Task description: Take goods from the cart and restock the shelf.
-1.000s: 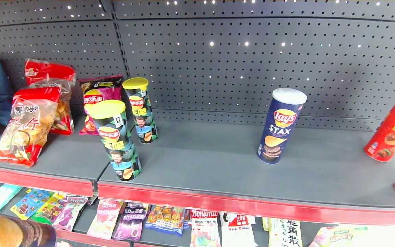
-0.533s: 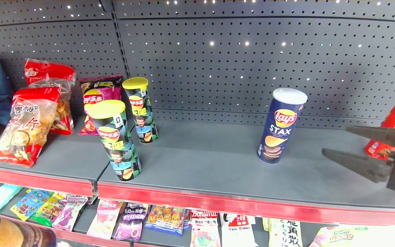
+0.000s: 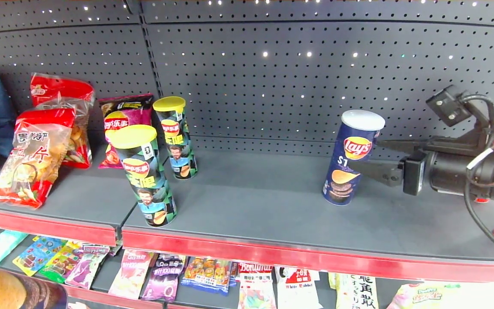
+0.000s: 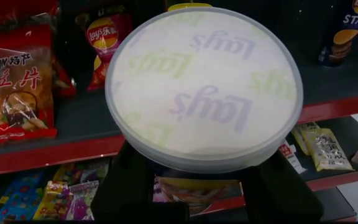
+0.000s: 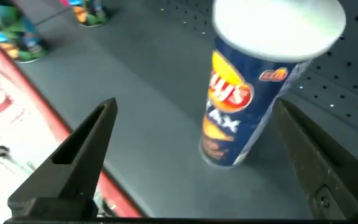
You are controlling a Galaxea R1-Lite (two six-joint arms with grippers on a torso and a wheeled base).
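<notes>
- On your shelf (image 3: 272,201), the lone can (image 3: 352,159) stands upright, right of the middle and about halfway back.
- Your right gripper (image 3: 369,156) sits to that can's right, fingers spread, one behind it and one in front.
- Well to the left, you have the front can (image 3: 144,176) near the shelf's edge and the rear can (image 3: 176,137) behind it, near the back panel (image 3: 294,86).
- Bags (image 3: 32,154) lie left of those two.
- Packets (image 3: 208,274) lie on the lower shelf (image 3: 103,274).
- Your left gripper (image 4: 204,186) clasps the held can (image 4: 204,87) out before the shelf.
</notes>
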